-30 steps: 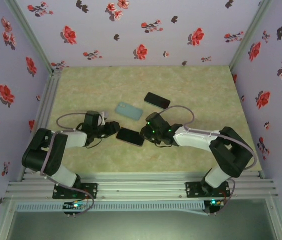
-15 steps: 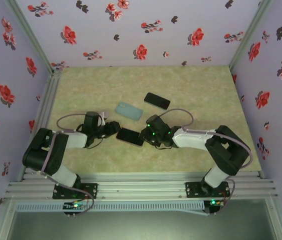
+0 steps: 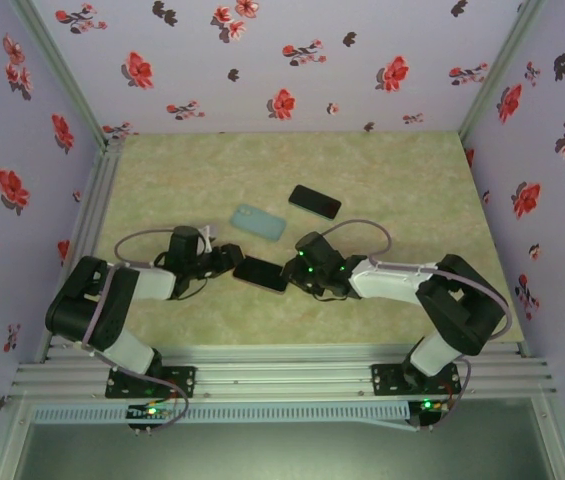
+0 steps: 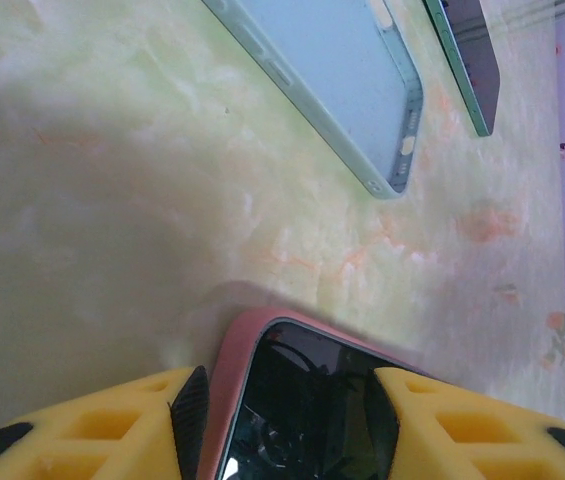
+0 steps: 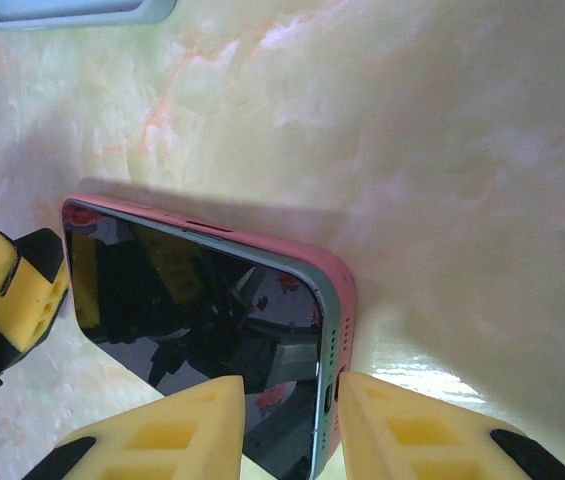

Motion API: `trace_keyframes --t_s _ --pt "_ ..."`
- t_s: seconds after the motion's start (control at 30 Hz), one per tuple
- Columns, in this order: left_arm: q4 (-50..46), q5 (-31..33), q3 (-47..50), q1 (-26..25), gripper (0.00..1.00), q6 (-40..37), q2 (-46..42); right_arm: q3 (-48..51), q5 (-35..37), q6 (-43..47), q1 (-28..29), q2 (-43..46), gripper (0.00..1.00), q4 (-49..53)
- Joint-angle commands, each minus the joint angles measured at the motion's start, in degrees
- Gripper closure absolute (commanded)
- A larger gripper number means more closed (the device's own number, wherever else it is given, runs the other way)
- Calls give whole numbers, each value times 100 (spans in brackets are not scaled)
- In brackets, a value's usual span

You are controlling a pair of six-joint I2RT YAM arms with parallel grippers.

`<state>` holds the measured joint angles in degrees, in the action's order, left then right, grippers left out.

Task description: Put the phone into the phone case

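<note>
Jaws of our left gripper are half open over one end of the phone, one pad on the pink case rim, the other over the glass. We judge the phone half-seated; next, its proud edge needs pressing flush. Both arms reach low and inward. Our right gripper straddles the opposite corner, jaws narrowly parted; whether they pinch we cannot tell.

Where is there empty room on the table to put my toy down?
Bare: the far strip of table between the back wall and the blue case, and along the right wall. Crowded: the middle, where the left claw and right claw flank the pink-cased phone.
</note>
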<state>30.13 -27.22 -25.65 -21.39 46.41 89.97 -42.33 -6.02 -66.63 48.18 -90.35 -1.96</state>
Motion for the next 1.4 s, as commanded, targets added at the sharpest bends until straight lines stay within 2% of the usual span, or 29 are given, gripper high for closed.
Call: trace_keyframes --t_s 0.0,1.1,1.17,1.27,1.37 --pt "-188 -174 190 -92 50 113 -82 -54 84 -118 58 -144 68 -93" --pt "-253 -144 526 -107 50 122 -342 -437 -94 -139 95 -587 69 -211" --pt "-253 -143 535 -97 50 129 -364 -401 -60 -135 96 -547 68 -150" --pt "-262 -140 535 -106 50 125 -391 -331 14 -139 101 -465 59 -62" --pt "-293 -119 534 -101 50 117 -421 -264 66 -143 98 -381 59 7"
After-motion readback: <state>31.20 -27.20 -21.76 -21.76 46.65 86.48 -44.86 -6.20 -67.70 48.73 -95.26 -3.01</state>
